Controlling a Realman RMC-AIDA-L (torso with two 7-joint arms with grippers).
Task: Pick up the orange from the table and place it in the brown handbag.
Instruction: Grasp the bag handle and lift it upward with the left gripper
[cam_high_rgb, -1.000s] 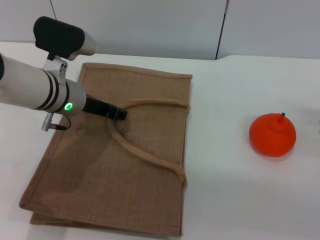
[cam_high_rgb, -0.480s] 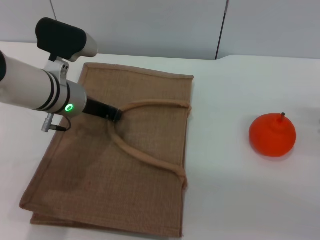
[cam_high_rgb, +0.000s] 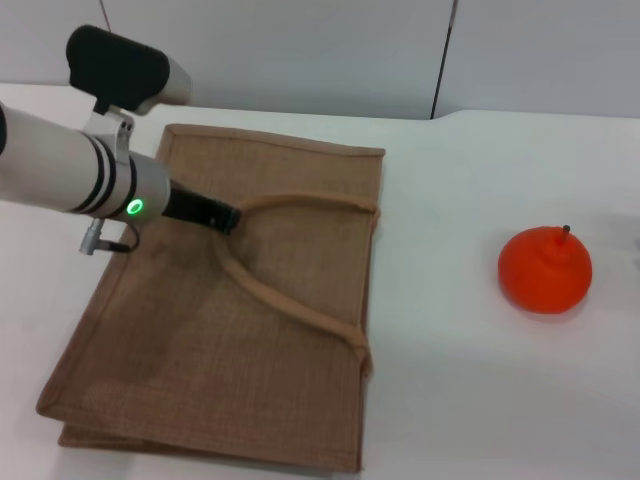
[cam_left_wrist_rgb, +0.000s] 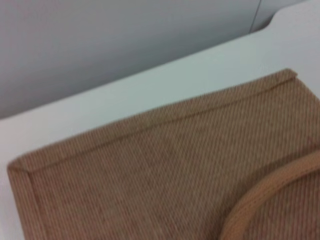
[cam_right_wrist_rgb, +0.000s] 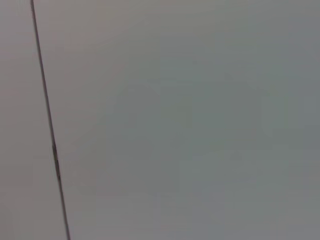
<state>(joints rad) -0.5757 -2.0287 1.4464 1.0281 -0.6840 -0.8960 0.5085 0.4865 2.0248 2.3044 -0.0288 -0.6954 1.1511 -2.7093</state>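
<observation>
Orange, frame right: firm, smooth, liable to roll; grasp around its widest girth. Left gripper at handbag handle; jaws closing on it.

The bag is coarse woven jute, matt tan-brown, with a visible rough weave and a folded, stitched hem; the left wrist view shows the ribbed weave and hem close up. Its handle is a smoother, rope-like strap of the same colour with a stitched seam. The table is plain white, smooth, with a faint sheen. At 3 o'clock the orange has a bright, matt, slightly dimpled skin and a dark woody stem nub. The left arm at 10 o'clock is glossy white plastic with black bands; the left gripper is matt black. The wall is flat, matt grey.
</observation>
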